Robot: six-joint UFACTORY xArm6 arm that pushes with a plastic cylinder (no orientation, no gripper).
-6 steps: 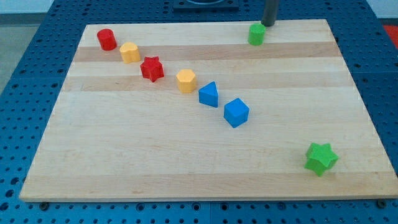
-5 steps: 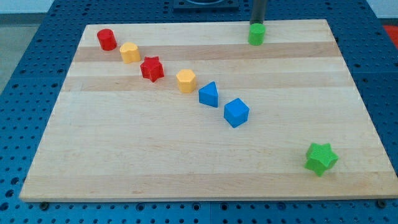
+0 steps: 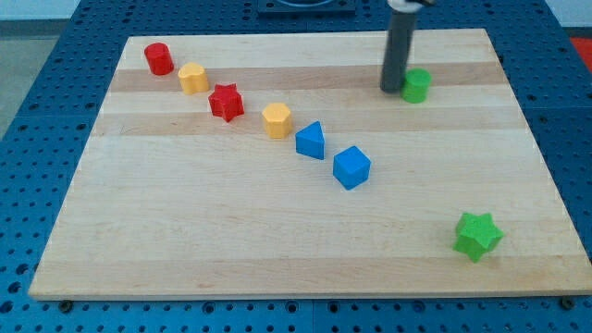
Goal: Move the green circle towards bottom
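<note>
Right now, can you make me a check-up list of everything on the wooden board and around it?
Surface: wooden board, pale planks, lying flat.
Job's things: green circle near the view's top right, upright.
Clutter: red cylinder, yellow block, red star, yellow hexagon, blue triangle and blue cube run in a diagonal row from the top left; green star sits at the bottom right.
Hand: none; my tip is against the green circle's left side.
Cables: nothing seen.
Surroundings: blue perforated table around the board.
</note>
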